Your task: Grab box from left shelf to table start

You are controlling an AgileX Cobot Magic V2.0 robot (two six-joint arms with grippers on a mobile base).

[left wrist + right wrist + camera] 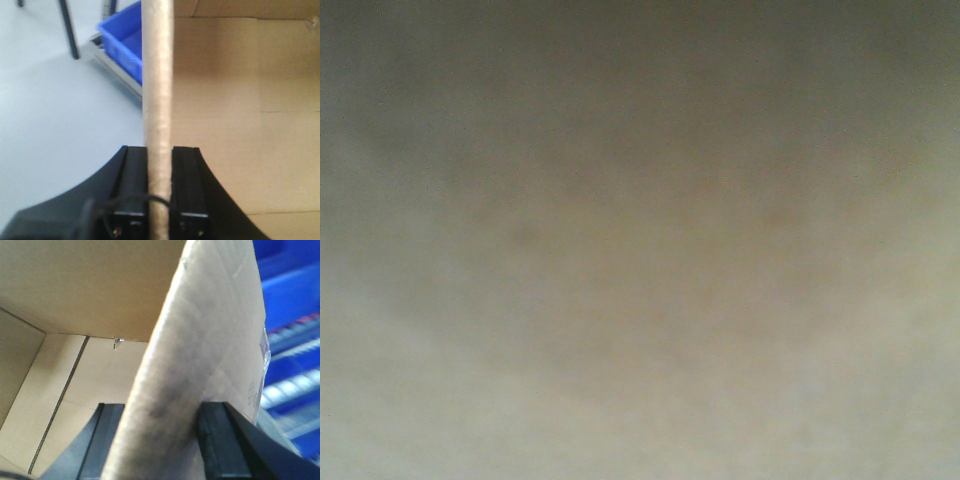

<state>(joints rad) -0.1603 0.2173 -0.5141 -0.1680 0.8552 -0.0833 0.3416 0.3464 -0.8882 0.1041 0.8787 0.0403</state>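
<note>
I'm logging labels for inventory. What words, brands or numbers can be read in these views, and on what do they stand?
None can be read.
Faint grey print on the box flap, right wrist view: too blurred to read.
Left wrist view: no text.
Front view: all blur.

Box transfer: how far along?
Done: left end effector and right end effector are each shut on a wall of the open brown cardboard box. In hand: can't tell lift from carry; front view is blur. Left: setting it on the table, not in view.
</note>
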